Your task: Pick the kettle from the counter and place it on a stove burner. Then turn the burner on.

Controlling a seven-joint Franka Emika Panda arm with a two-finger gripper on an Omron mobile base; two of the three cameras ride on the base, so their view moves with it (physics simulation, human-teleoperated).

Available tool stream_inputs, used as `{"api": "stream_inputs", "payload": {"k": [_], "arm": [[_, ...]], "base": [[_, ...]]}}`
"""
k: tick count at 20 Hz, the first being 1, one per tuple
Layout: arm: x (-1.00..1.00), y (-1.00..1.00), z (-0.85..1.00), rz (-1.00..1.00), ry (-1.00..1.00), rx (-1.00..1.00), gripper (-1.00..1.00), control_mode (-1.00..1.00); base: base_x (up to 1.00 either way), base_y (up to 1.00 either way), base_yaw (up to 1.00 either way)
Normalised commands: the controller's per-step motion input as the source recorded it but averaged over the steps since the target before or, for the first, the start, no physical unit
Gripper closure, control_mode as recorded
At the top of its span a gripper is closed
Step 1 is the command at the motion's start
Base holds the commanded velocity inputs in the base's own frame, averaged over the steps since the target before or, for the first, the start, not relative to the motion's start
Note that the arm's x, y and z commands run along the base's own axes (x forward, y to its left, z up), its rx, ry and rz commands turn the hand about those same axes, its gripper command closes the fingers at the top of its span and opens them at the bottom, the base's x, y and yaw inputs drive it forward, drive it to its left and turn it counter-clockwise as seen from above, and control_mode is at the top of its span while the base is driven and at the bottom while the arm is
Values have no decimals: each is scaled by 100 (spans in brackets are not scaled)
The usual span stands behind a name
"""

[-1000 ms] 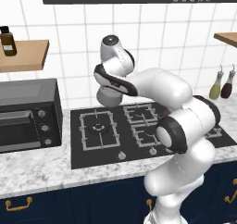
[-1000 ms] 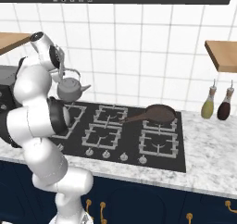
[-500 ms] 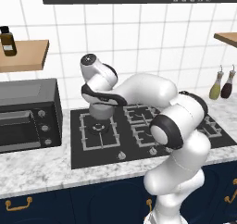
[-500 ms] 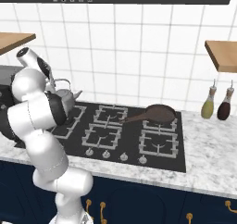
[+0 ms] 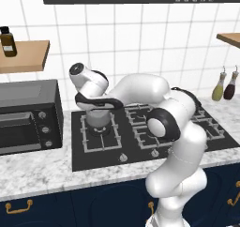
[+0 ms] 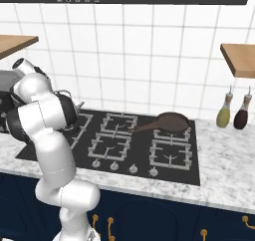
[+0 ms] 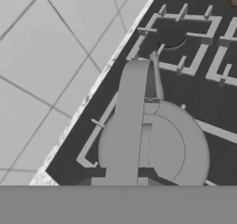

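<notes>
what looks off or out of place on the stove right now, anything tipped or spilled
Nothing stands out. The kettle sits upright over the burner's grate on the cooktop's left side, the frying pan rests level on a rear burner, and the two bottles hang from hooks on the wall. No spill is visible.

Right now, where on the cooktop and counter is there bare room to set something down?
Bare: the front grates right of the kettle, ahead of the pan; the counter strip between cooktop and bottles; the counter front edge below the knobs. Crowded: the left burner under kettle and arm, and the toaster oven corner.
</notes>
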Motion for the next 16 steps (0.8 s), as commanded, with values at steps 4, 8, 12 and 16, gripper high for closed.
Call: {"api": "stream_inputs", "payload": {"k": [4, 8, 12, 16], "arm": [[12, 5, -34, 0, 0, 0, 100, -100], [7, 7, -44, 0, 0, 0, 100, -100], [11, 8, -40, 0, 0, 0, 100, -100], [1, 2, -26, 0, 0, 0, 100, -100]], "base": [[0, 0, 0], [0, 0, 0], [0, 0, 0], [0, 0, 0]]}}
